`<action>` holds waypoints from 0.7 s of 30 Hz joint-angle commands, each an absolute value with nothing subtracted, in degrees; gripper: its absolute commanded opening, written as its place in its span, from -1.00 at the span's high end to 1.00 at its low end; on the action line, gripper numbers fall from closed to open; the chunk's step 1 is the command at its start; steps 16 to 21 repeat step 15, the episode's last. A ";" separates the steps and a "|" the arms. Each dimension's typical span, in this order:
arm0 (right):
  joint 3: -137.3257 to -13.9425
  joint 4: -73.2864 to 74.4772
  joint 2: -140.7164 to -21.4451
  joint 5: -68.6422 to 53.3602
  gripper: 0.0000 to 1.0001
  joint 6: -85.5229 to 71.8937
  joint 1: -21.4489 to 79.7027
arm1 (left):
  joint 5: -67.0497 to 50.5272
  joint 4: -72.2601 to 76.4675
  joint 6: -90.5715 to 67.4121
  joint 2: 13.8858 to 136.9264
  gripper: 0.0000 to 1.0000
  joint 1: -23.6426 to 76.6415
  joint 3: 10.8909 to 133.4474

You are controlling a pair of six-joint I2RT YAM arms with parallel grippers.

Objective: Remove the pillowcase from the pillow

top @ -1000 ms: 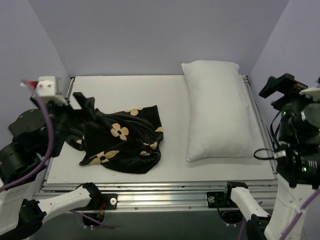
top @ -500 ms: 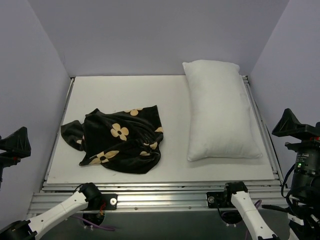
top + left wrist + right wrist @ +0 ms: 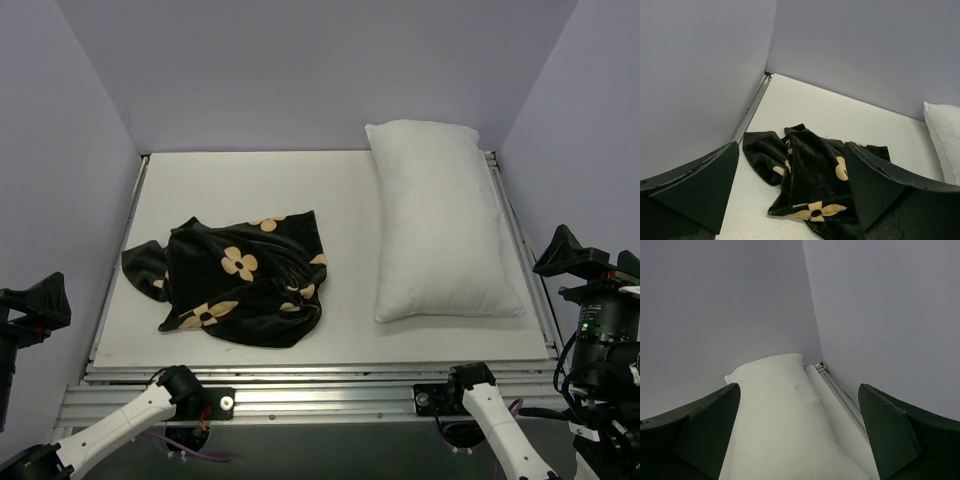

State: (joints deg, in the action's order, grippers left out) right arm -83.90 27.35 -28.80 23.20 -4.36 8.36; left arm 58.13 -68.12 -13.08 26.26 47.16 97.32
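The pillowcase lies crumpled on the left half of the table, well ahead of the left gripper, whose fingers are spread wide and empty. The bare pillow lies along the right edge, ahead of the right gripper, also spread wide.

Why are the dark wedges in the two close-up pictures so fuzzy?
Left wrist view: the claw's fingers sit close to the lens and blur, while the pillowcase is sharp. Right wrist view: same fuzzy fingers; the pillow looks pale, almost textureless. Top view: even light.
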 commanded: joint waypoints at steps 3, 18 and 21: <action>-82.44 24.17 -28.65 24.43 -0.98 -3.25 8.79 | 59.07 -70.13 -14.50 25.93 -0.88 47.46 97.12; -81.56 24.35 -28.56 23.73 -0.98 -3.25 8.88 | 57.75 -70.40 -15.82 27.15 -0.88 47.81 96.33; -81.56 24.35 -28.56 23.73 -0.98 -3.25 8.88 | 57.75 -70.40 -15.82 27.15 -0.88 47.81 96.33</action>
